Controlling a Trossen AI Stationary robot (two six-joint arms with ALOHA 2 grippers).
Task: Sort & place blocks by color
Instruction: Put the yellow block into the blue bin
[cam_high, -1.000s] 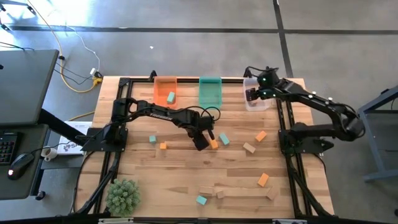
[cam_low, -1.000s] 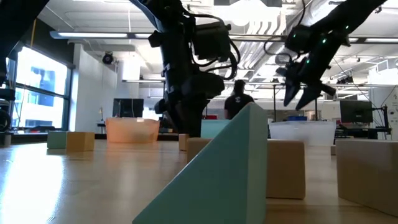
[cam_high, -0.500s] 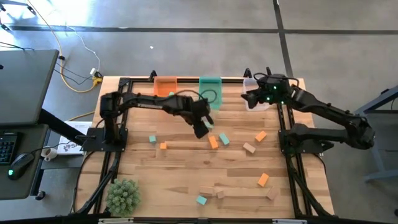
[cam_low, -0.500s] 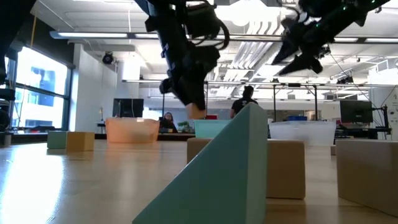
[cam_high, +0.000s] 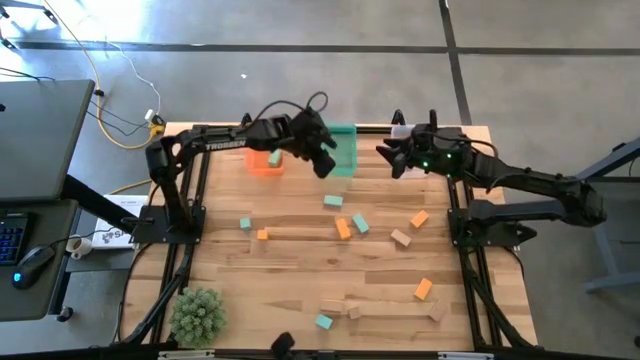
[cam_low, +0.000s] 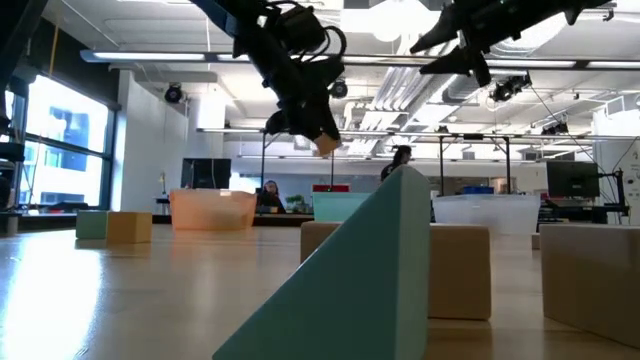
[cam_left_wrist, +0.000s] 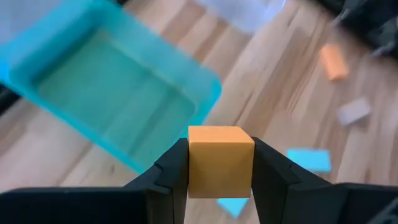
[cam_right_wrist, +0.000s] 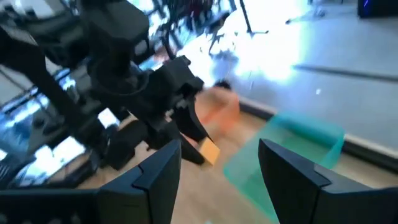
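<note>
Closest to the table's front edge in the high view: a fuzzy green plant (cam_high: 196, 313), a small teal block (cam_high: 323, 322), pale plain-wood bars (cam_high: 385, 310) and an orange block (cam_high: 423, 290), all loose on the slatted wooden table (cam_high: 290, 270). Farther in, across the middle: more teal, orange and wood blocks, untouched. Beyond those, raised above the table, the left gripper (cam_left_wrist: 219, 171) clamped shut on a small orange cube (cam_left_wrist: 220, 160), held squarely between both fingers, hanging at the near edge of the teal plastic bin (cam_high: 339, 148). Right bin beneath, judging by the teal block already in the orange one: best to carry the cube onward until centred over the teal plastic bin, lower inside the walls, then release, so no bounce out. Right gripper (cam_right_wrist: 217, 162) moving aloft near the clear plastic bin (cam_low: 485, 210) at the far right corner, fingers apart, holding nothing.
</note>
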